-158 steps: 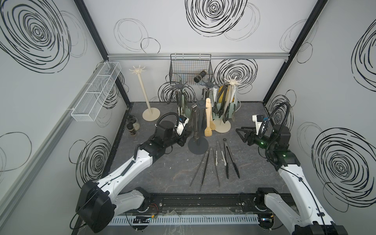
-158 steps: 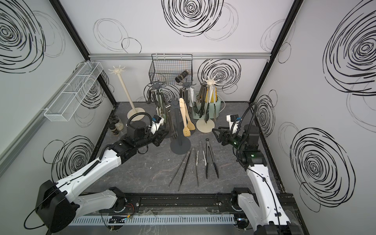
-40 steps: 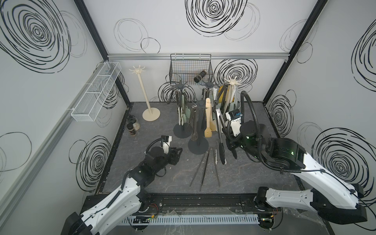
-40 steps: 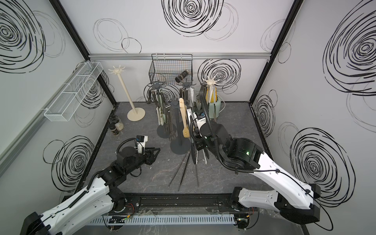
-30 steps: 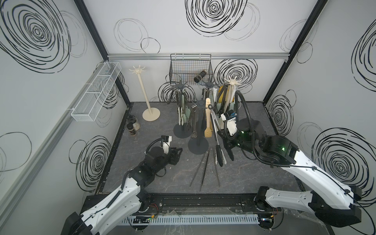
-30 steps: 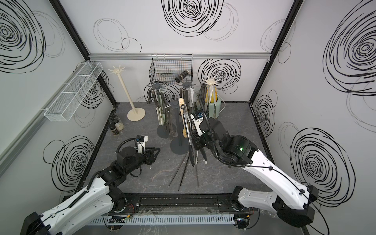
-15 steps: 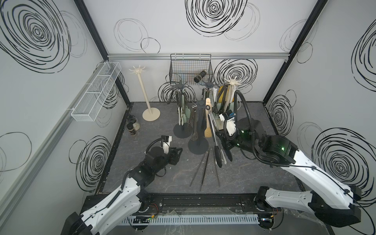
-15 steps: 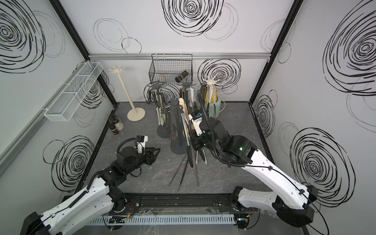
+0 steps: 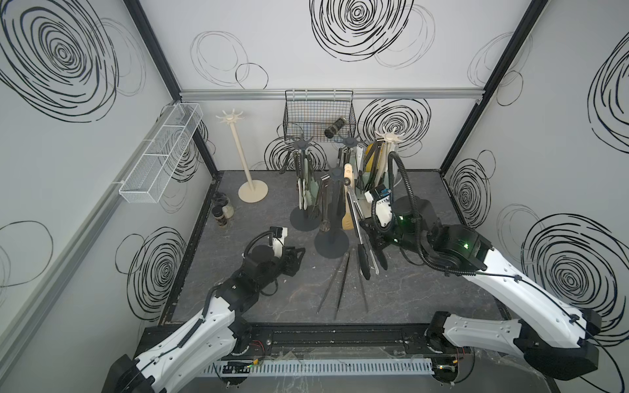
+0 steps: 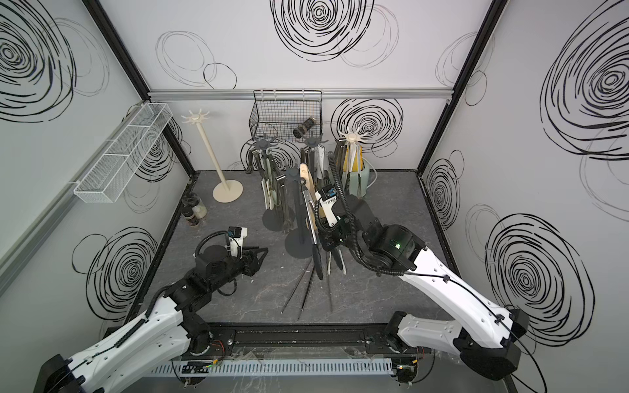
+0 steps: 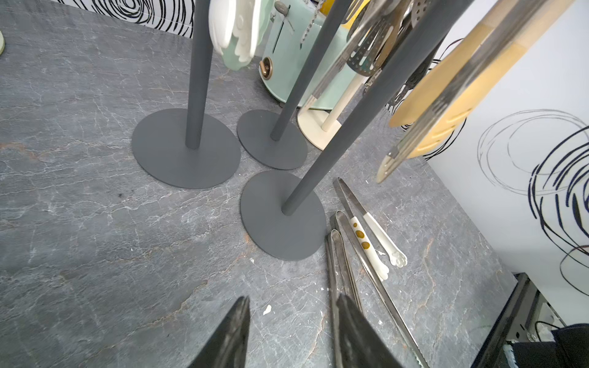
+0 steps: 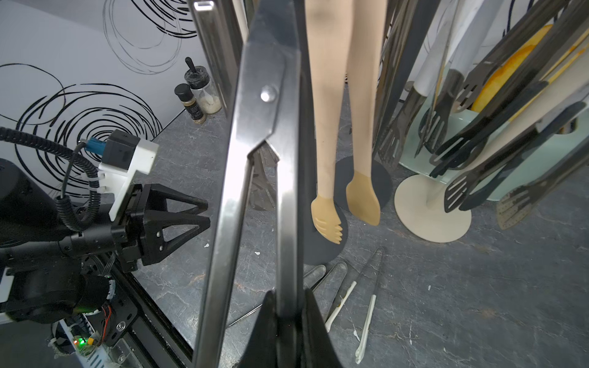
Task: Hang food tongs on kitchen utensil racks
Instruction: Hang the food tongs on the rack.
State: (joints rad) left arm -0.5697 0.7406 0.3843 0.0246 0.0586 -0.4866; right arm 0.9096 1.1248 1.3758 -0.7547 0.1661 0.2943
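Observation:
My right gripper (image 12: 288,294) is shut on one arm of a pair of steel food tongs (image 12: 255,127) with black tips. It holds them upright, hinge end up, beside the front dark grey rack (image 9: 335,204). In both top views the tongs (image 9: 355,217) (image 10: 311,217) lean against that rack's crown, next to the hanging wooden tongs (image 9: 347,204). My left gripper (image 11: 291,299) is open and holds nothing. It hovers low over the table, left of the rack's base (image 11: 280,220). Several slim tongs (image 9: 340,285) lie on the table in front of the rack.
Two more dark grey racks (image 9: 299,144) (image 9: 349,140) and a cream rack (image 9: 388,136) carry hanging tongs. A bare cream rack (image 9: 231,117) stands back left. A wire basket (image 9: 318,115), a white mesh tray (image 9: 160,153), spice jars (image 9: 221,212) and a pale green toaster (image 11: 287,63) ring the area.
Over five seconds my right gripper lifted the black-tipped steel tongs off the table and carried them left to the front rack, while my left arm drew back. Both arms barely moved in the last half second.

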